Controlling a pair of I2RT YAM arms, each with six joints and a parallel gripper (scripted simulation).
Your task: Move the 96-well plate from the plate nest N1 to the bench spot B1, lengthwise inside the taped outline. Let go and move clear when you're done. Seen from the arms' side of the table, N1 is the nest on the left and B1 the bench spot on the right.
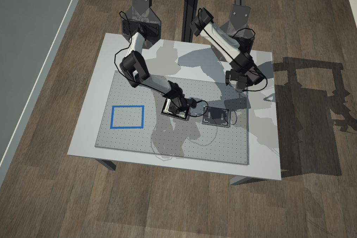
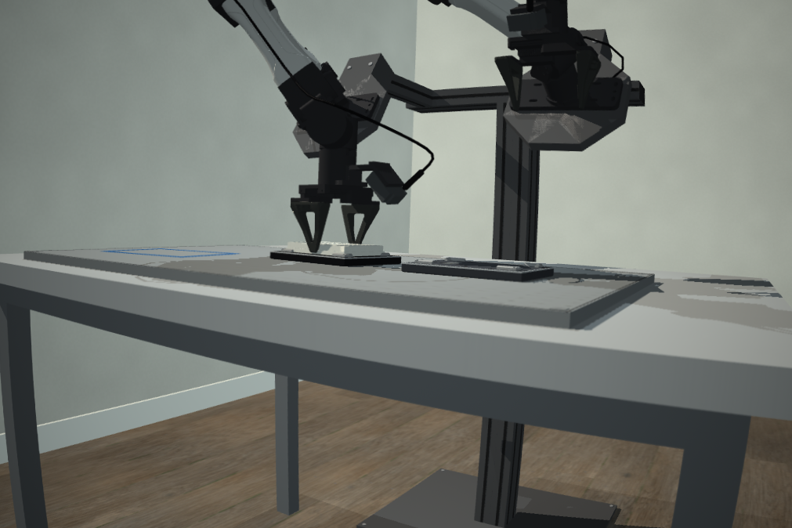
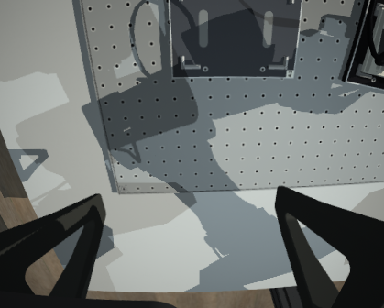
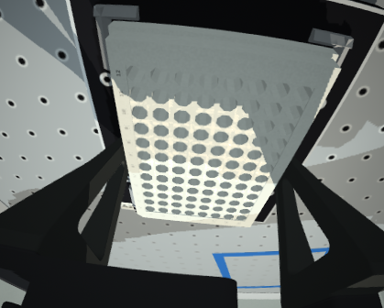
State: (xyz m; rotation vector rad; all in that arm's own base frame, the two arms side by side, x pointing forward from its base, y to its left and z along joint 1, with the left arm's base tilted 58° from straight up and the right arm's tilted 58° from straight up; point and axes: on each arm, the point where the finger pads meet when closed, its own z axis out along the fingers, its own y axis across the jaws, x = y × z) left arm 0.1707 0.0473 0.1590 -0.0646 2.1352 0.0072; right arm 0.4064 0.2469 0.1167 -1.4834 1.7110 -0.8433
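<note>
The white 96-well plate [image 1: 167, 108] [image 2: 362, 251] [image 4: 181, 133] lies flat in a black nest [image 2: 334, 259] [image 4: 206, 11] [image 3: 358, 46] near the middle of the pegboard. My right gripper [image 4: 205, 150] [image 2: 334, 246] points down over it, shut on its two long sides; the plate rests at nest level. In the top view the arm covers much of the plate. My left gripper [image 3: 188, 200] [image 1: 234, 87] is open and empty, high above the table. The blue taped outline [image 1: 111, 117] [image 2: 182, 256] [image 4: 222, 266] lies flat, with nothing inside it.
An empty dark nest [image 1: 219, 120] [image 2: 471, 272] [image 3: 234, 64] stands beside the plate's nest, on the side away from the outline. Both nests and the outline are on the perforated board [image 1: 128, 137] [image 2: 446, 295]. Nothing stands between the plate's nest and the outline.
</note>
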